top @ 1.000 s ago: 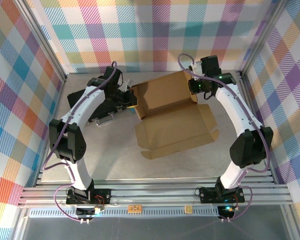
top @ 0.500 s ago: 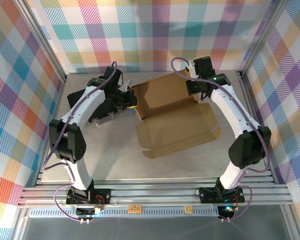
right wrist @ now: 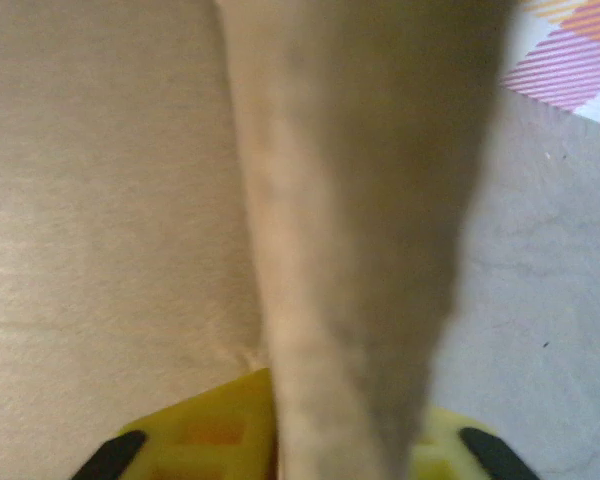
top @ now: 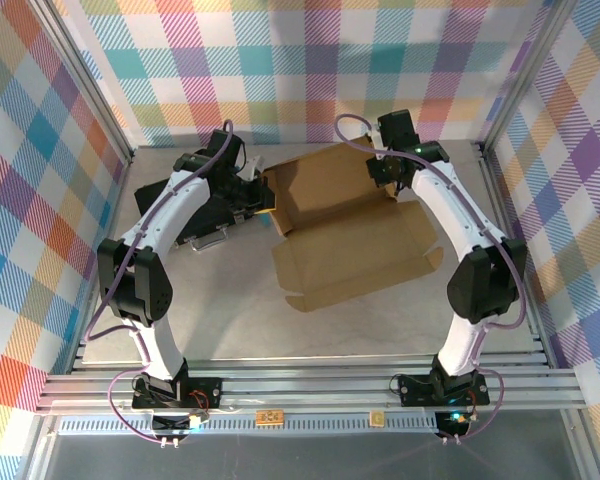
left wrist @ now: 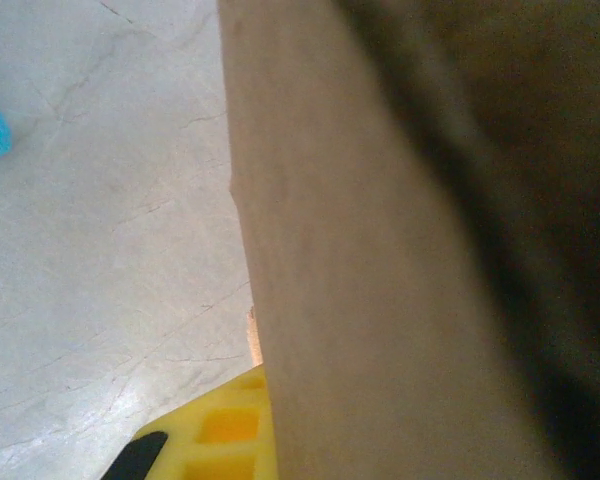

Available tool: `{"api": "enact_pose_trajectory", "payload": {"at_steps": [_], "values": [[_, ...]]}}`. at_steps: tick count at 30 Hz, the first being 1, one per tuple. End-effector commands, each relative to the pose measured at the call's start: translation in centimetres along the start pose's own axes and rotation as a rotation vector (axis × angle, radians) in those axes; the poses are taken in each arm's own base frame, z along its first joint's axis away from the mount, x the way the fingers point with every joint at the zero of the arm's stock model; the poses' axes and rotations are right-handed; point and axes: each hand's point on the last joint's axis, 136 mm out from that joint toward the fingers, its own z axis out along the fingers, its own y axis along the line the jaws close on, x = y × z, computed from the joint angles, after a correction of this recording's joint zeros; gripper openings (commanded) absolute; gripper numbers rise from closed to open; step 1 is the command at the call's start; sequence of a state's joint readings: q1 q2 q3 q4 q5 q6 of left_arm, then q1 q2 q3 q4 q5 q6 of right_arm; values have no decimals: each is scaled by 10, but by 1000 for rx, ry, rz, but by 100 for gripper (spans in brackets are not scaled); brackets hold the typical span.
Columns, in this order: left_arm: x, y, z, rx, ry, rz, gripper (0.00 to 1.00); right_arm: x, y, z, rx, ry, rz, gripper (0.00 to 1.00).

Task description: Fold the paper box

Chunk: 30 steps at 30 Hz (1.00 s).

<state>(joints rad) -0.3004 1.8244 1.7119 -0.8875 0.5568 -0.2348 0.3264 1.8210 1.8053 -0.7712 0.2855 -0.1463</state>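
Nearest the camera, a ribbed aluminium rail [top: 310, 385] carries both arm bases. Beyond it lies the table [top: 230, 310], a pale grey, stone-patterned surface with fine veins.

The box [top: 350, 240] lies opened out at mid-table, slightly right of centre. It is plain brown corrugated card, matt, thin, with creased panels and small tabs along its near and right edges. Its near panel lies flat; the far panel and side flaps are raised.

The left gripper [top: 268, 203] is at the box's far-left flap. In the left wrist view one yellow moulded finger [left wrist: 215, 440] lies against the flap's edge; the other is hidden by card, so it cannot be told whether the flap is pinched.

The right gripper [top: 390, 188] is at the far-right flap. In the right wrist view, yellow fingers [right wrist: 205, 435] sit on either side of the upright flap, closing on it.

A black flat case [top: 160, 190] lies under the left arm, far left. Plaid fabric walls [top: 310, 60] enclose the cell.
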Motion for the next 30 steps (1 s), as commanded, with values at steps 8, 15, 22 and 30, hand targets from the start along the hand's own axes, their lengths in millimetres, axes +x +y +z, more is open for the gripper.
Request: {"api": "enact_pose_trajectory", "payload": {"at_steps": [8, 15, 22, 30], "values": [[-8, -17, -15, 13, -38, 20, 0, -13, -17, -15, 64, -16, 14, 0], [-12, 14, -21, -290, -148, -93, 0, -6, -27, -27, 201, 28, 57, 0], [-13, 42, -28, -508, -237, -137, 0, 2, -16, -47, 291, 76, 114, 0], [-15, 46, -32, -550, -282, -135, 0, 12, 7, -55, 218, 97, 133, 0]]}}
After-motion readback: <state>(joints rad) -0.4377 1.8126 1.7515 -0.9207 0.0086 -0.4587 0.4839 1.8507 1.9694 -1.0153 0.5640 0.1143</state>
